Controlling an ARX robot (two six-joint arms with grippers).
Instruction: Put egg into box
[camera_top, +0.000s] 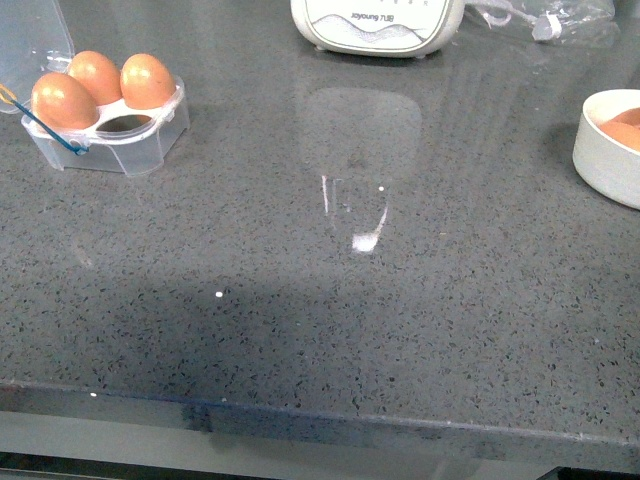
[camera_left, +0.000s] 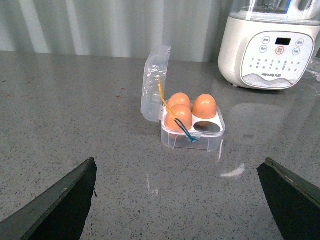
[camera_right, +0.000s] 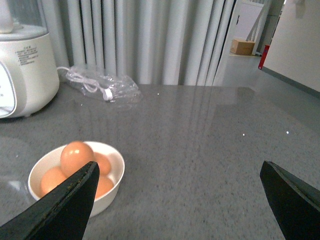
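The left gripper (camera_left: 179, 161) and right gripper (camera_right: 180, 164) are hanging wide open and empty, while the box (camera_top: 140, 150) is holding three eggs (camera_top: 147, 80) and the white bowl (camera_right: 118, 172) is holding more eggs (camera_right: 77, 157).

**Speckled grey counter carrying four things**

The counter (camera_top: 330, 330) is dark grey stone with fine speckles, glossy enough to mirror the light, and its front edge shows in the front view. A clear plastic box (camera_left: 192, 137) stands on it straight ahead of the widely spread left jaws, in line with the gap between them and well apart, with its lid raised. Beyond the box, farther from those jaws, sits a white appliance (camera_left: 270, 50). A round white bowl (camera_right: 116, 175) rests just past one tip of the right jaws, partly hidden by it. Far beyond those jaws lies a clear plastic bag (camera_right: 102, 85), seemingly holding a white cable.
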